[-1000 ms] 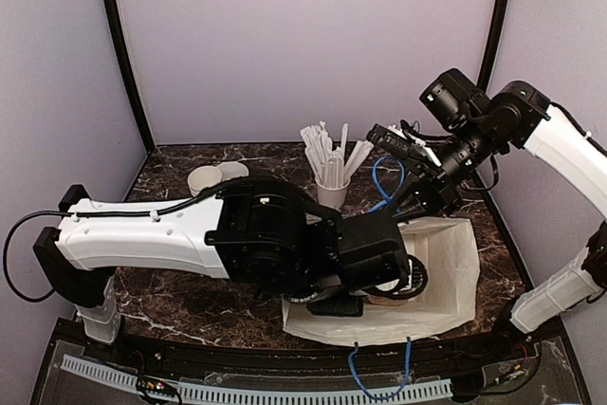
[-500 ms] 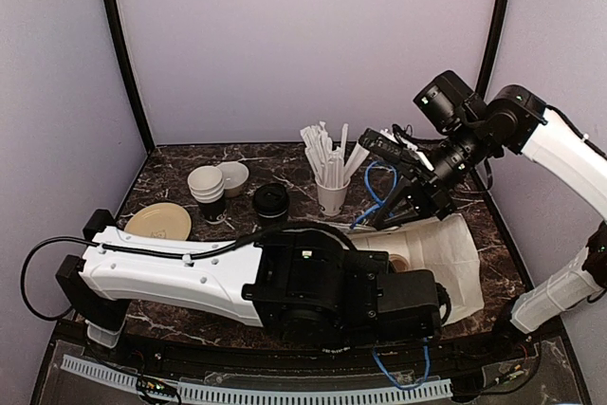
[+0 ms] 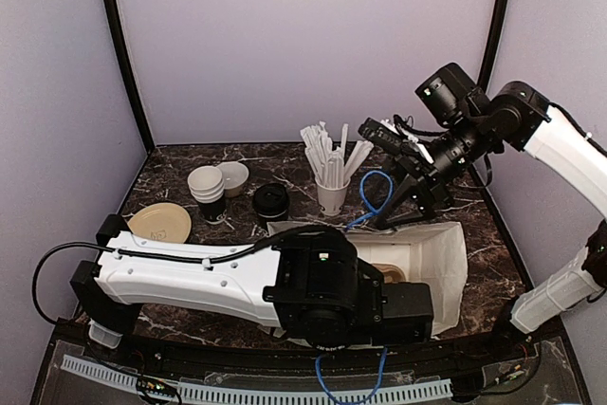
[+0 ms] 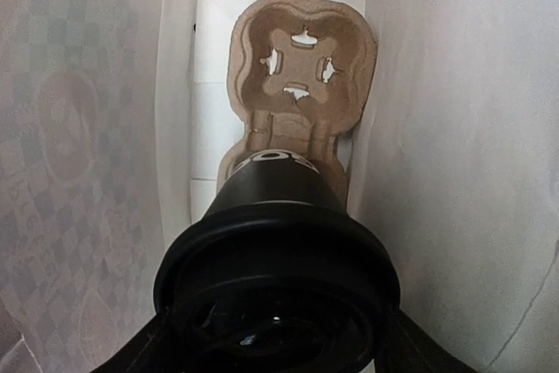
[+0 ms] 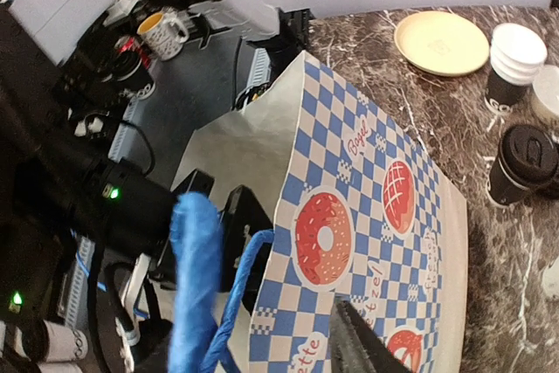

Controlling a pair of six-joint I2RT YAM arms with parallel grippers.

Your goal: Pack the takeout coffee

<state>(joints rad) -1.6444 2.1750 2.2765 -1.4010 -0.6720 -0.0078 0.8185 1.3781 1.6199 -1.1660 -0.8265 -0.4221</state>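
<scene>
The takeout coffee (image 4: 278, 207), a black cup with a black lid, was inside the bag (image 4: 454, 128). Its base covered the near end of the cardboard carrier (image 4: 301, 58).

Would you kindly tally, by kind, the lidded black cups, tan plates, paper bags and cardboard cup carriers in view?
Paper bag: 1
Cardboard cup carrier: 1
Tan plate: 1
Lidded black cups: 2, the takeout coffee inside the bag and a second lidded cup outside it
Total: 5
</scene>
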